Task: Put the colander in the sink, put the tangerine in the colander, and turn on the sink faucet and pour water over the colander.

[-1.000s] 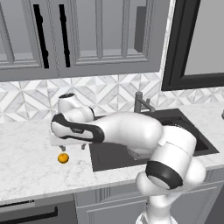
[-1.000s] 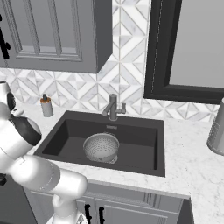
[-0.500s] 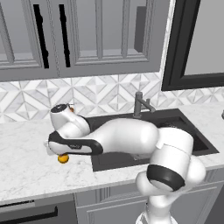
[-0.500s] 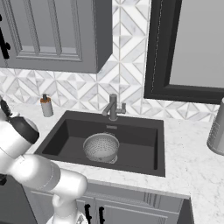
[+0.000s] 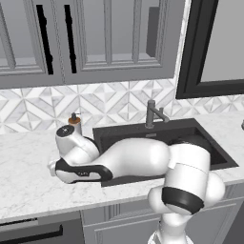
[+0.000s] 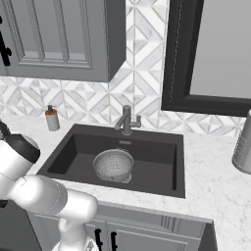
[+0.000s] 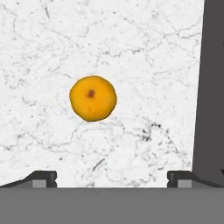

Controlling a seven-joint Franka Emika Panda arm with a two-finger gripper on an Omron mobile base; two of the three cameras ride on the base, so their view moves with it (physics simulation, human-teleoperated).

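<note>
Sink (image 6: 73, 147) as landmark: dark rectangular basin set into the white marble counter (image 5: 28, 186). Colander (image 6: 113, 165) sits upright on the sink floor, roughly centred, just in front of the sink faucet (image 6: 127, 120); bowl holds nothing (perforations visible right round the inside). No stream at the faucet spout.

Tangerine (image 7: 92, 98) lies on the counter, outside the sink, to its left; bare marble all round it. In the hand view the sink's dark edge (image 7: 212, 87) runs down the right side, well apart from the fruit.

Gripper (image 7: 112, 179): fingers spread wide, nothing between them; both tips (image 7: 41, 178) show at the bottom, with the tangerine above them and between their lines, not touched.

Left base view: arm reaches across the sink's front-left corner, wrist low over the counter left of the basin. Soap dispenser (image 5: 74, 123) stands at the backsplash behind the sink's left rear corner. Metal canister (image 6: 243, 147) on the counter right of the sink, apart from its rim.
</note>
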